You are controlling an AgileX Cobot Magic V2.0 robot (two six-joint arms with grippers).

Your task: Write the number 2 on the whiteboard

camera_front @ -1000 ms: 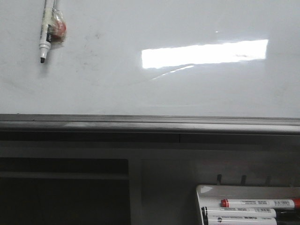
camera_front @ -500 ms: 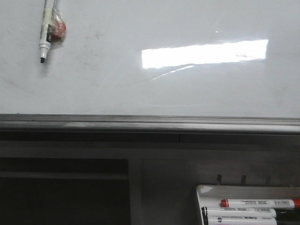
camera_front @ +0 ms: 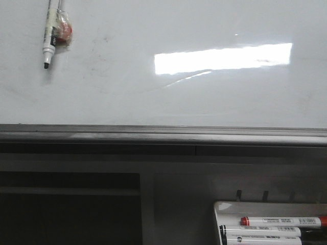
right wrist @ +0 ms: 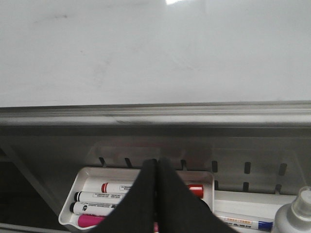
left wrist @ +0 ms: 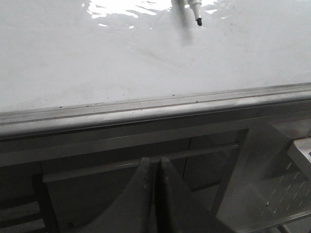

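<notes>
Right wrist view: white tray (right wrist: pixel 85 175) of capped markers (right wrist: pixel 119 187), the right arm's jaws pressed together, empty.

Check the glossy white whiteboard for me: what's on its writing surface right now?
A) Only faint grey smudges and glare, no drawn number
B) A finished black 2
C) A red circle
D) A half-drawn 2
A: in the front view the glossy white whiteboard carries only faint grey smudges and a bright rectangular glare; no black stroke appears, and the uncapped white marker hangs at its upper left.
</notes>
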